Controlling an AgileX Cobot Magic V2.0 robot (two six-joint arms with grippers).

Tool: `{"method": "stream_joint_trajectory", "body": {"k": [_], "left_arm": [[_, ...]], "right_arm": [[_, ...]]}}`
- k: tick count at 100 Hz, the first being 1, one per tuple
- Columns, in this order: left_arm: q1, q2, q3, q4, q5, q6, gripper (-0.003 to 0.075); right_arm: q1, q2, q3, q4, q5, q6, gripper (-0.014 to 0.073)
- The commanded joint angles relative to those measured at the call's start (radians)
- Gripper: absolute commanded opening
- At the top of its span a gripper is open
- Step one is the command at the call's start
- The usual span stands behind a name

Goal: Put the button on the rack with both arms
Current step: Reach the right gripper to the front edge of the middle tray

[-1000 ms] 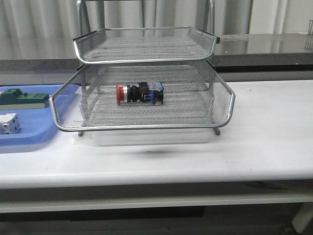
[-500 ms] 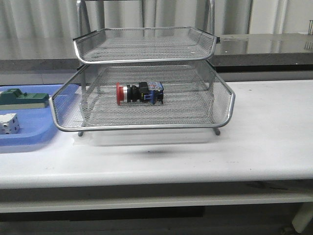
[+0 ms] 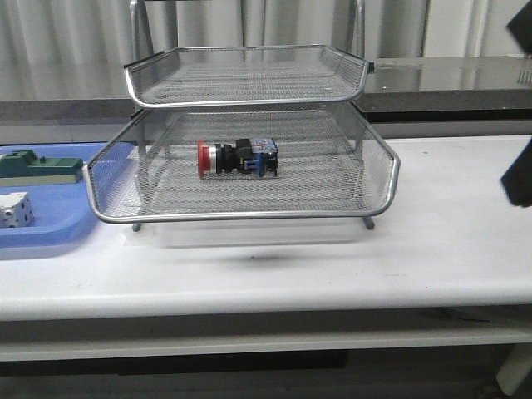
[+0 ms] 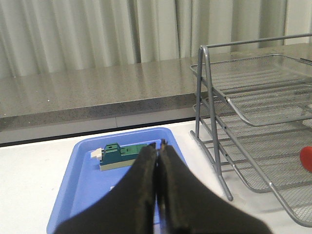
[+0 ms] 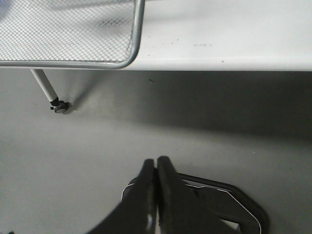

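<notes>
In the front view, the rack (image 3: 249, 137) stands at the centre of the white bench (image 3: 449, 241). The button (image 3: 238, 158) lies on its side on the mesh of the larger pulled-out tray, red cap toward the left of the frame, blue end toward the right. A blue tray (image 3: 50, 220) at the left edge holds a green block (image 3: 37, 166) and a white dotted cube (image 3: 15, 209). Dark arm parts (image 3: 519, 179) show at the right edge.

In the left wrist view, the left pincer (image 4: 157, 161) is pressed together, empty, low in the frame, with the blue tray beyond it.

In the right wrist view, the right pincer (image 5: 155, 170) is pressed together, empty, over the floor, below the bench edge.
</notes>
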Motion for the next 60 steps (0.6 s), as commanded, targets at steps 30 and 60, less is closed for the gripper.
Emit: {"method": "stream_joint_trajectory", "body": {"k": [30, 60], "left_arm": [[0.002, 0.007, -0.026, -0.012, -0.076, -0.01, -0.0021], [0.002, 0.007, -0.026, -0.012, -0.076, -0.01, -0.0021]], "right_arm": [[0.197, 0.267, -0.055, 0.134, -0.278, -0.016, -0.0067], [0.283, 0.436, -0.189, 0.136, -0.332, -0.016, -0.0067]]}}
